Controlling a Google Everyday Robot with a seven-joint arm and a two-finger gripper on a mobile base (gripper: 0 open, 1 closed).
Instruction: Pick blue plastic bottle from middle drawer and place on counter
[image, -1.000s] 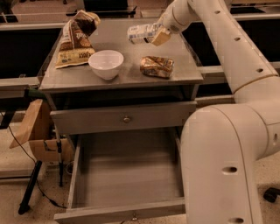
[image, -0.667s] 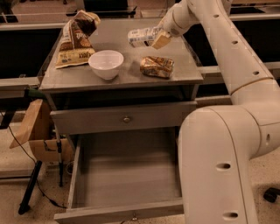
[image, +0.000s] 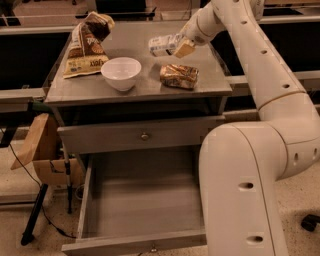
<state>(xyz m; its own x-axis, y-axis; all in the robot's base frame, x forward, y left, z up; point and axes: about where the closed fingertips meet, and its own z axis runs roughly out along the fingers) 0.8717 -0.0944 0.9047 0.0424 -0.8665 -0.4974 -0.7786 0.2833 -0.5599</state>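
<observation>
The blue plastic bottle (image: 161, 45), clear with a pale label, lies sideways in my gripper (image: 181, 47) just above the back right part of the counter (image: 150, 87). The gripper is opening at the bottle's right end. The middle drawer (image: 142, 200) stands pulled open below, with nothing showing on its grey floor.
On the counter are a white bowl (image: 121, 72), a brown-gold foil snack packet (image: 179, 76) under the bottle, and brown snack bags (image: 86, 46) at the back left. The top drawer (image: 145, 135) is closed. A cardboard box (image: 42, 150) stands at the left. My arm's body (image: 245, 190) covers the drawer's right side.
The gripper has lowered the bottle a little toward the counter top. Everything else has stayed in place.
</observation>
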